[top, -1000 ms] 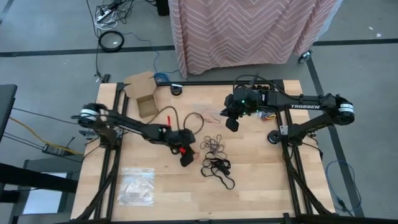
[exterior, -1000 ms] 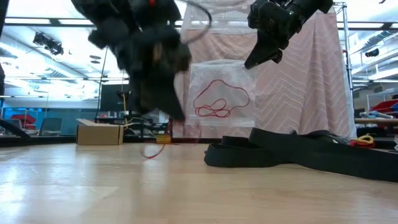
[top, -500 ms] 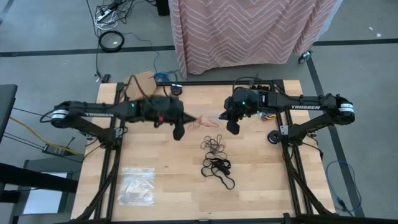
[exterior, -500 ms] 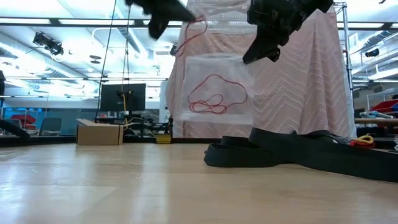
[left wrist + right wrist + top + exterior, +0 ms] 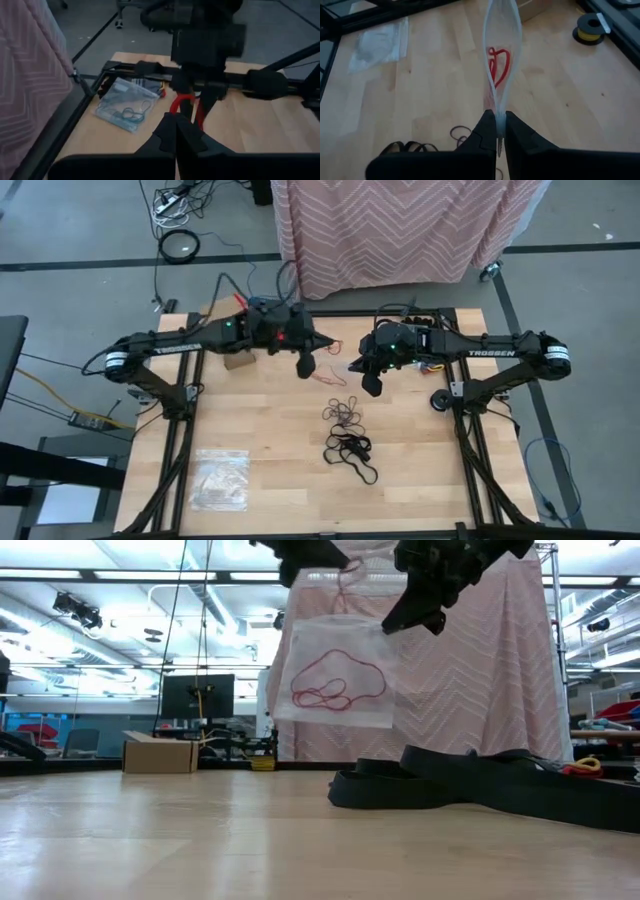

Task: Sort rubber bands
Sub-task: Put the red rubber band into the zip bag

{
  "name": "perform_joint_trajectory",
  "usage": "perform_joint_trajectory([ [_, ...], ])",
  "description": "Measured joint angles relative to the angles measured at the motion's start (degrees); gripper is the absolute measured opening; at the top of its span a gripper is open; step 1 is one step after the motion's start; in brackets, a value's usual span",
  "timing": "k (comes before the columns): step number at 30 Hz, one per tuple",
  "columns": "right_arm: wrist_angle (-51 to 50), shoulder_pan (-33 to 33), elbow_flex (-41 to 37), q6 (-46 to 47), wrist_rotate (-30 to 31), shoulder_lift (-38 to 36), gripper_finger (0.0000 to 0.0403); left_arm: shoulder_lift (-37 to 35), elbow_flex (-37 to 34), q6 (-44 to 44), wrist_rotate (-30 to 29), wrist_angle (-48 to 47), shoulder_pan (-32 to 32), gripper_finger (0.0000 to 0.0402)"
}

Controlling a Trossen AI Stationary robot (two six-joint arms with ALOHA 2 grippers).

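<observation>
1. Swept away from the middle of the table [image 5: 260, 430] to its rear centre within the last second: left gripper [image 5: 305, 368], now just beside the right gripper [image 5: 370, 383].
2. Hangs from the right gripper as before, tilted a little more toward the left arm: clear bag [image 5: 335, 670], top edge clamped between the right jaws, red loops [image 5: 335, 692] already inside.
3. Lifted off the table and carried along: one red rubber band [image 5: 181, 102], pinched in the closed left jaws and now near the bag's mouth.
4. Untouched on the wood in front of both arms: a small cluster of loose bands [image 5: 345, 413] and a tangle of black bands [image 5: 350, 452].
5. Judged from this: red sorting mid-step, pick done, drop into the bag not yet made; risk of the thin loop missing the narrow mouth.
</observation>
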Motion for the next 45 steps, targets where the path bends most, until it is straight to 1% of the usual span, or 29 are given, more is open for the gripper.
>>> perform_joint_trajectory([
  [4,0.16,0.00,0.00,0.00,0.04,0.01,0.0005,1.61,-0.02,0.00,1.59,-0.82,-0.01,0.0000],
  [10,0.03,-0.03,0.00,0.00,0.06,0.00,0.0005,2.13,-0.02,0.00,1.12,-1.76,-0.01,0.0000],
  [15,-0.40,-0.07,0.00,-0.07,1.03,0.00,0.0005,2.03,1.51,0.51,0.89,-1.47,-0.26,0.0000],
  [18,0.35,-0.04,0.00,-0.08,1.07,-0.01,0.0005,2.19,1.51,1.71,-2.05,-5.77,-0.38,0.0000],
  [22,0.39,-0.07,0.00,-0.11,1.11,-0.01,0.0005,2.94,1.36,3.91,-3.00,-10.56,-0.40,0.0000],
  [26,0.40,-0.35,0.00,-0.13,1.11,0.00,0.0005,2.65,1.42,6.48,-9.42,-12.01,-1.31,0.0000],
  [27,0.40,-0.37,0.00,-0.13,1.11,0.01,0.0005,2.74,1.42,6.97,-9.63,-12.43,-1.32,0.0000],
  [28,0.40,-0.37,0.00,-0.15,1.11,0.01,0.0005,2.76,1.42,7.09,-9.18,-12.78,-1.28,0.0000],
  [32,0.52,-0.47,0.00,-0.20,1.08,0.00,0.0005,3.24,1.46,8.20,-1.85,-12.80,-1.21,0.0000],
  [35,0.68,-0.90,0.00,-0.25,-0.47,0.00,0.0006,4.48,1.42,8.31,-0.56,-14.39,-1.32,0.0000],
  [37,0.58,-1.08,0.00,-0.26,-0.66,0.01,0.0006,5.05,1.42,8.31,0.02,-15.04,-1.23,0.0004],
  [39,0.63,-1.22,0.00,-0.24,-0.68,0.01,0.0006,5.90,1.42,8.31,-0.64,-14.92,-1.19,0.0016],
  [41,0.55,-1.48,0.00,-0.20,-0.80,0.00,0.0006,6.04,1.33,8.31,-1.15,-15.23,-1.21,0.0032],
  [43,0.34,-1.49,0.00,0.10,-0.81,0.01,0.0006,5.86,1.47,8.05,-1.37,-13.38,-1.20,0.0051],
  [45,0.21,-1.49,0.00,0.19,-1.06,0.01,0.0006,5.41,2.79,8.02,-2.44,-13.57,-0.95,0.0070],
])
